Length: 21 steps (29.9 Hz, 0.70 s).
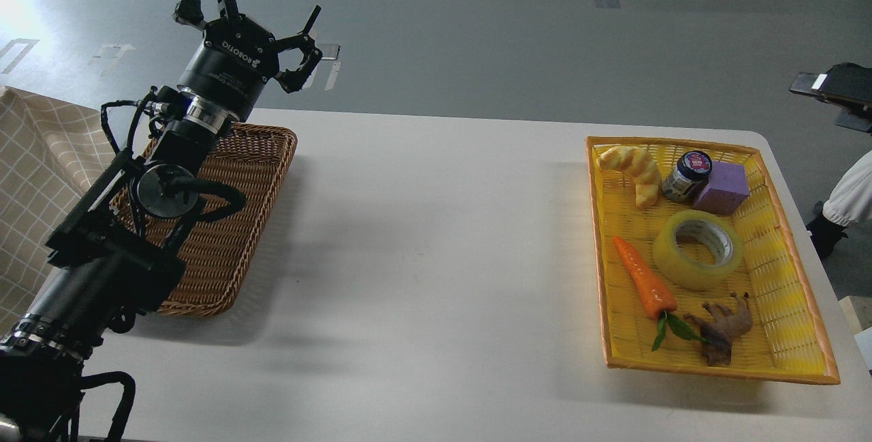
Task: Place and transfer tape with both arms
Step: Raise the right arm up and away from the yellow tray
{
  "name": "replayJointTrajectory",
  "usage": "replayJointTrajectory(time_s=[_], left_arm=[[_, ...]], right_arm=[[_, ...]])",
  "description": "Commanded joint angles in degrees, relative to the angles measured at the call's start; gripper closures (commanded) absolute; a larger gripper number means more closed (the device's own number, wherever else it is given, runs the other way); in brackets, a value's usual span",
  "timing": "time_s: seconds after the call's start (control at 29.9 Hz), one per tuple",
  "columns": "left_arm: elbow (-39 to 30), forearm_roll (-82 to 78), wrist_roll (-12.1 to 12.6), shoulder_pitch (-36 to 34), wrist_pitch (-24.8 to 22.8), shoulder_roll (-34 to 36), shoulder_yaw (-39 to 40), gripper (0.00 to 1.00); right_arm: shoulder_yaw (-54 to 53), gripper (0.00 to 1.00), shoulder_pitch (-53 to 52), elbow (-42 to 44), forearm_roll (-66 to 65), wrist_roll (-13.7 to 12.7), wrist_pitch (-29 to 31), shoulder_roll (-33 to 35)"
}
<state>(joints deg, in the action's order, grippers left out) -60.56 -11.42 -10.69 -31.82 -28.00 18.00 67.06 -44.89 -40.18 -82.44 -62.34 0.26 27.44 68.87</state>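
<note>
The tape (pixel 697 249), a translucent yellow roll with a grey-white core, lies flat in the middle of the yellow basket (pixel 800 272) on the table's right side. My left gripper (pixel 255 16) is open and empty, raised above the far edge of the brown wicker basket (pixel 225 251) at the left. Of my right arm only a black part with a white patch (pixel 834 84) shows at the right edge, beyond the table; its fingers cannot be told apart. It is well above and to the right of the tape.
The yellow basket also holds a croissant (pixel 633 169), a small jar (pixel 687 175), a purple block (pixel 723 187), a toy carrot (pixel 644 278) and a brown toy animal (pixel 723 325). A checked cloth (pixel 34 176) lies at the left. A person's white sleeve (pixel 851 190) is at the right edge.
</note>
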Motion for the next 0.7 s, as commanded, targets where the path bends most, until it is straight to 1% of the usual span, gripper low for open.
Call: replayJointTrajectory(time_s=[0.0,0.2,0.47,0.67], left_arm=[[0.0,0.1,0.1,0.0,0.0,0.0,-0.1,0.02],[0.0,0.0,0.1,0.1,0.0,0.0,-0.1,0.02],[0.0,0.1,0.1,0.1,0.0,0.0,-0.1,0.02],[0.0,0.0,0.1,0.1,0.0,0.2,-0.1,0.02]], right_arm=[[0.0,0.0,-0.2,0.0,-3.8,0.0,-0.3,-0.1],[0.0,0.01,-0.6,0.1,-11.6,0.0,-0.5,-0.6],[0.2,0.01,0.1,0.6,-24.5,-0.1,-0.5,-5.8],[0.2,0.01,0.5,1.3,-30.5,0.0,-0.5,-7.0]])
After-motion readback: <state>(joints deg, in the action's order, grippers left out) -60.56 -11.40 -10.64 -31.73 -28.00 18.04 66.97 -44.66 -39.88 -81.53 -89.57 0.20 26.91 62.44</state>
